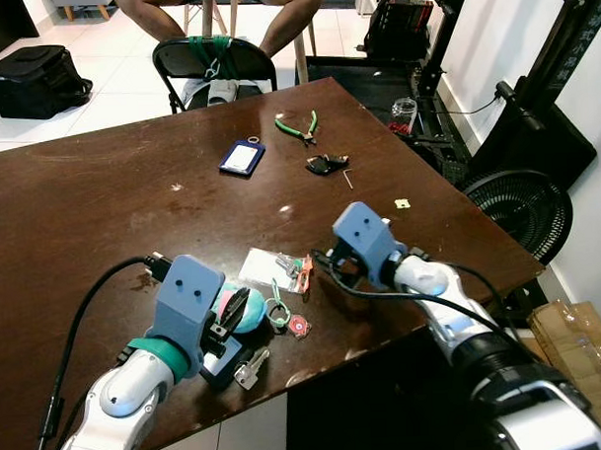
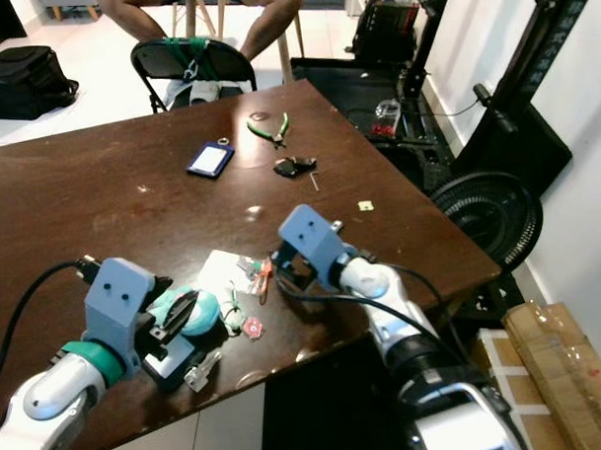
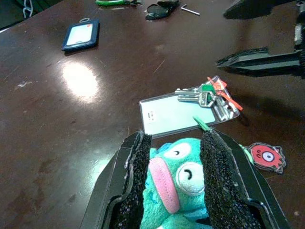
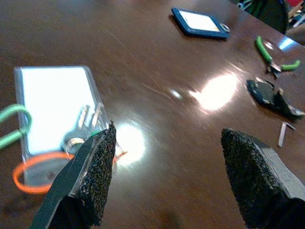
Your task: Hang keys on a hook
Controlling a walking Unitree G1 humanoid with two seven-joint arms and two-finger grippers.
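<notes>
Keys (image 3: pixel 205 97), bunched on a clear card sleeve (image 3: pixel 178 114) near the surface (image 1: pixel 102 192) edge, flanked for pickup: beside the sleeve, teal plush charm (image 3: pixel 178 179) is clamped by the left gripper (image 3: pixel 176 186); just past it, the right gripper (image 4: pixel 167 176) is held wide open, empty.

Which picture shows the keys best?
The left wrist view: the keys lie sharp and near on the clear card holder, just past the plush held by the left gripper. The head views show them small. The right wrist view is blurred, and a finger partly hides them.
</notes>
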